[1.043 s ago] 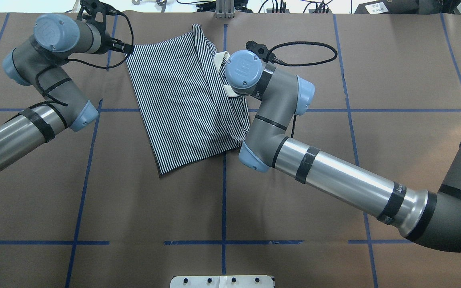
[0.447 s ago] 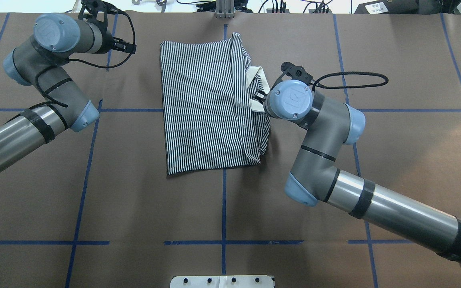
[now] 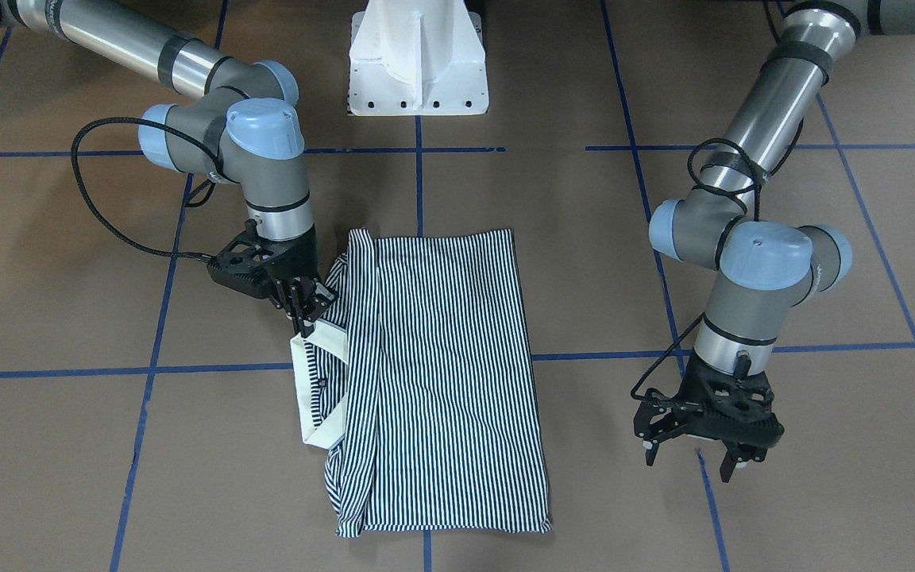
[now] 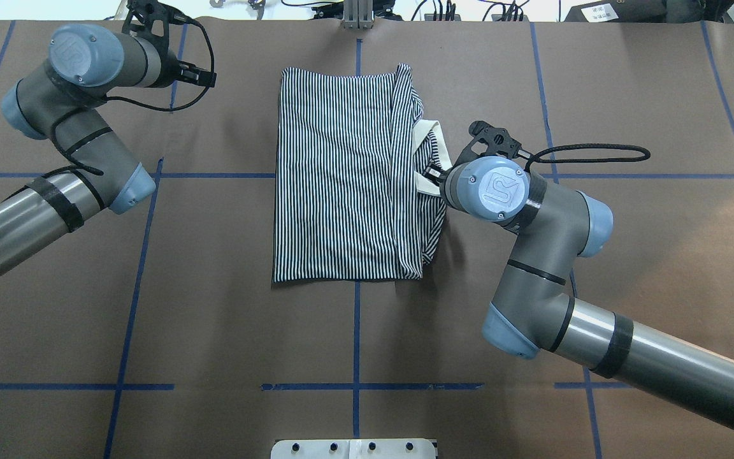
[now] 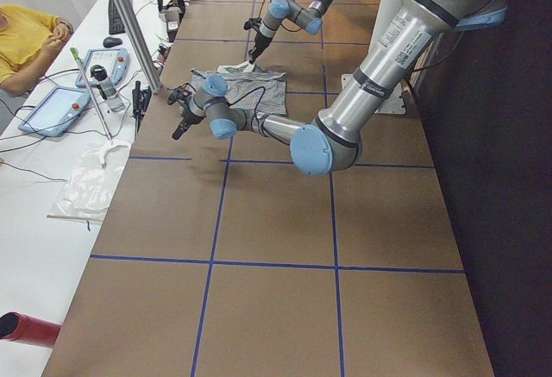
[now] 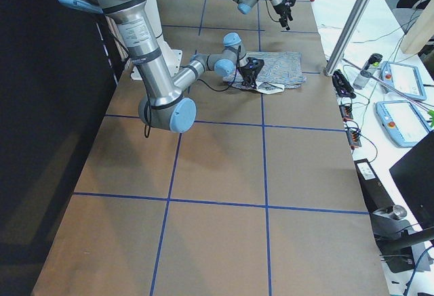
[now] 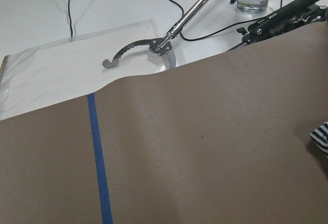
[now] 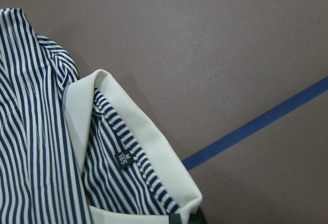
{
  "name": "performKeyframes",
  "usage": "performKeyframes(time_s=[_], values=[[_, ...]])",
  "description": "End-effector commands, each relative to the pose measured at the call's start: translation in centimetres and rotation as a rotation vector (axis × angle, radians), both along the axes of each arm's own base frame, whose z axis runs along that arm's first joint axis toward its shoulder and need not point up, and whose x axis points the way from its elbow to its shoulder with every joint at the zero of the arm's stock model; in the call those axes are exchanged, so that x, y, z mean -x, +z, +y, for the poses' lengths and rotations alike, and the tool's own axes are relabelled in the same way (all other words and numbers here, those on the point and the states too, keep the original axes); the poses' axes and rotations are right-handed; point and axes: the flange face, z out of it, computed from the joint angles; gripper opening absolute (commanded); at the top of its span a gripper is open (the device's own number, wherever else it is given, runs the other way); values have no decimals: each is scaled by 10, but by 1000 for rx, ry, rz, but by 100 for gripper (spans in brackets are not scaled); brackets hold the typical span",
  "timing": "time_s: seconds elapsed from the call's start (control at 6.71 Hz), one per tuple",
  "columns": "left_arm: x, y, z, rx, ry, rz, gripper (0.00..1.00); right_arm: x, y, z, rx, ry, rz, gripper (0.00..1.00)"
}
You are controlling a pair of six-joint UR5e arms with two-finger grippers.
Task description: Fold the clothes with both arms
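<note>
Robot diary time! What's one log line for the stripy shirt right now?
polo shirt: folded, flat on table | right gripper: shut on polo shirt at collar | left gripper: open, empty, apart from shirt

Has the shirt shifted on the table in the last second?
Yes. In the overhead view the polo shirt has slid toward the robot's right across the centre tape line and turned square to it, pulled by the right gripper.

We found the navy-and-white striped polo shirt (image 4: pixel 341 178) folded flat into a rectangle on the table (image 4: pixel 214 319), its cream collar (image 8: pixel 154 155) sticking out sideways, pinched by the right gripper (image 3: pixel 305 308); the left gripper (image 3: pixel 688 465) hung apart, fingers spread.
</note>
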Motion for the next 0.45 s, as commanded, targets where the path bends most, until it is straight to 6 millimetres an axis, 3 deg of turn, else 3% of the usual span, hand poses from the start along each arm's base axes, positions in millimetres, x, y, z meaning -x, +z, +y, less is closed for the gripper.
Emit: performKeyframes(time_s=[0.0,0.15,0.3], values=[[-1,-1,1,-2,2,1,100,-5,13,2,3,-3,16,0],[-1,-2,1,-3,2,2,100,-7,11,4,0,-9,14,39],[-2,-2,2,-4,3,3,100,-10,16,7,-2,-8,23,99]])
